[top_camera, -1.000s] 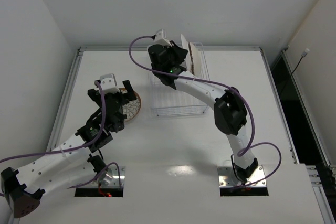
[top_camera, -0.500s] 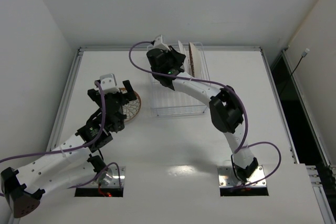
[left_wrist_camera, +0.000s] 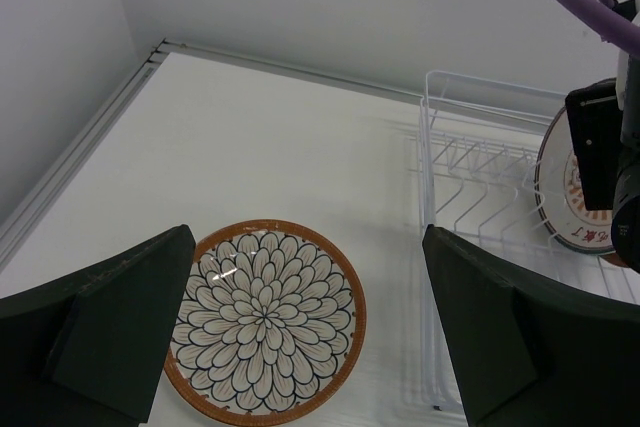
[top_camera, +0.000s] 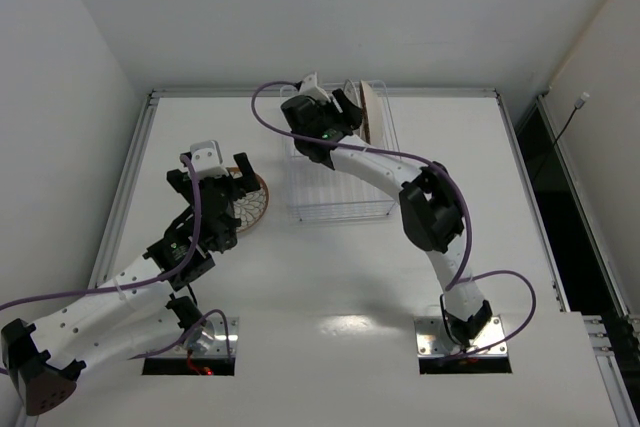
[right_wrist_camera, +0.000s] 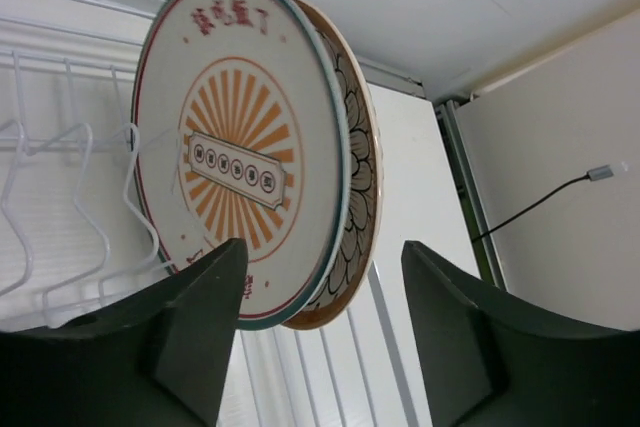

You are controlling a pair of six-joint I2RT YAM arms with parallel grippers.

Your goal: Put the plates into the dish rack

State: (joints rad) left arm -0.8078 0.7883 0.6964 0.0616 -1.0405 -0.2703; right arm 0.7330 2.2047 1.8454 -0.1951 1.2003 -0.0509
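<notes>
The sunburst plate (right_wrist_camera: 240,147) stands on edge in the rack (left_wrist_camera: 478,159), a brown-rimmed plate (right_wrist_camera: 358,177) tight behind it. The petal plate (left_wrist_camera: 265,317) lies flat on the surface (left_wrist_camera: 280,127) beside the rack. The right claw (right_wrist_camera: 322,257) gapes wide (empty) before the standing pair, apparently touching neither; the left claw (left_wrist_camera: 308,267), wide open, holds nothing above the petal plate.

The left arm (top_camera: 130,292) reaches forward from its base with the elbow bent, the left gripper (left_wrist_camera: 308,247) pointing nearly level with jaws spread wide and empty, while the right arm (top_camera: 440,217) stretches far forward and curls leftward, the right gripper (right_wrist_camera: 322,252) likewise parted, gripping nothing.
</notes>
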